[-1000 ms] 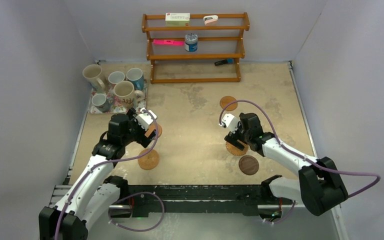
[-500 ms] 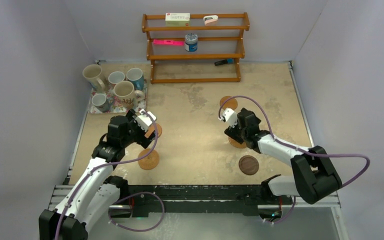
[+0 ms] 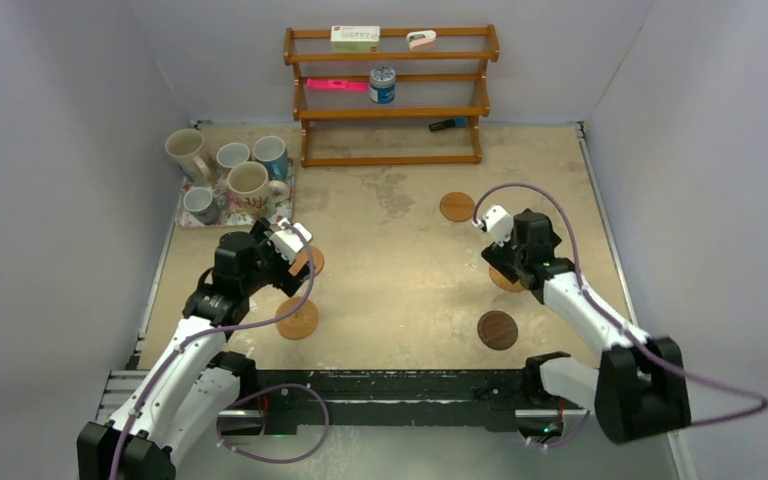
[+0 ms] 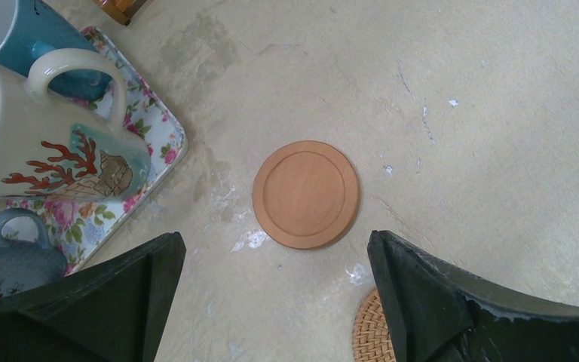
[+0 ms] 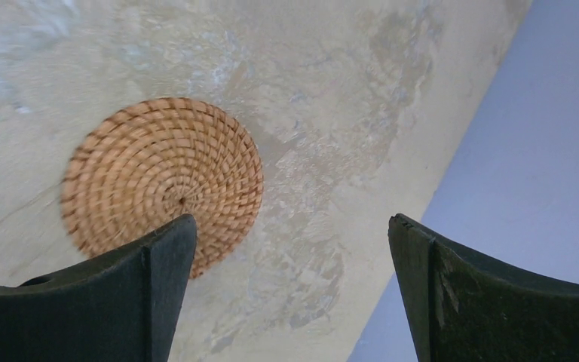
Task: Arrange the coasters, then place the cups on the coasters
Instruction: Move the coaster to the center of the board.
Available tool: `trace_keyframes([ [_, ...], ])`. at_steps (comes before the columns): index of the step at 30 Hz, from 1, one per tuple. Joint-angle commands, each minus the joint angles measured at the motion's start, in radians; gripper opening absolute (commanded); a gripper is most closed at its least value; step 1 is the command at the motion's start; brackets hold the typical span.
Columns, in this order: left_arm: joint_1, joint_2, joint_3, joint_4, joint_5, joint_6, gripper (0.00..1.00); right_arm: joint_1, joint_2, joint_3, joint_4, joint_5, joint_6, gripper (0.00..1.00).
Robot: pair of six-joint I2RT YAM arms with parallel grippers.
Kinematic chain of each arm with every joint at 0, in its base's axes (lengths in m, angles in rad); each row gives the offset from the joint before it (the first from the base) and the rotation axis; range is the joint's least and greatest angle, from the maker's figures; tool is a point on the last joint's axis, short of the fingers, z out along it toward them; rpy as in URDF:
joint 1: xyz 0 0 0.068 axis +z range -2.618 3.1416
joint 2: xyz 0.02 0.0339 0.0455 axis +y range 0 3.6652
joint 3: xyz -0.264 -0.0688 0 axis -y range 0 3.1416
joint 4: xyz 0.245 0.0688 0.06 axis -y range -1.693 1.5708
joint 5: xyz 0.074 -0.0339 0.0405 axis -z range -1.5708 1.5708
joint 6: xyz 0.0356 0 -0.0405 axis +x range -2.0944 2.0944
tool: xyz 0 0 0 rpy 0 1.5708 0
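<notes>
We see five handled ceramic mugs (image 3: 250,183) crowded on a floral rectangular tray (image 3: 230,213), near a wooden shelf rack (image 3: 390,113). Our left end effector (image 4: 273,237) gapes wide, empty, above a smooth tan round coaster (image 4: 306,194) on the worktop. The right end effector (image 5: 290,220) does likewise over a woven straw coaster (image 5: 162,181).

Walls: pale lilac walls (image 3: 70,90) on three sides, plain.
Table: beige table (image 3: 400,250), worn, with pale stains.
Furniture: wooden rack (image 3: 400,113) at the back wall.
Light: soft, even.

The woven coaster (image 5: 162,185) is coarse wicker, the smooth coaster (image 4: 306,194) matt wood, the mug (image 4: 15,132) glossy ceramic.
</notes>
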Motion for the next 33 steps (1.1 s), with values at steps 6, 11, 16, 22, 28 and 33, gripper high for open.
trace_keyframes([
  [6,0.005,0.002,-0.01,0.048,0.004,-0.017,1.0,0.03,-0.322,0.06,-0.368,-0.287,-0.116,0.99],
  [11,0.005,0.002,-0.01,0.048,0.003,-0.015,1.0,0.075,-0.333,-0.017,-0.437,-0.278,-0.18,0.99],
  [16,0.005,0.008,-0.011,0.05,0.0,-0.016,1.0,0.173,-0.302,-0.081,-0.441,-0.204,-0.166,0.99],
  [22,0.005,0.013,-0.012,0.054,-0.003,-0.015,1.0,0.208,-0.282,-0.083,-0.492,-0.278,-0.165,0.99],
  [28,0.005,0.008,-0.013,0.055,-0.001,-0.016,1.0,0.24,-0.244,-0.103,-0.472,-0.307,-0.164,0.99],
  [33,0.005,0.011,-0.013,0.052,0.002,-0.014,1.0,0.264,-0.211,-0.106,-0.426,-0.351,-0.163,0.99],
])
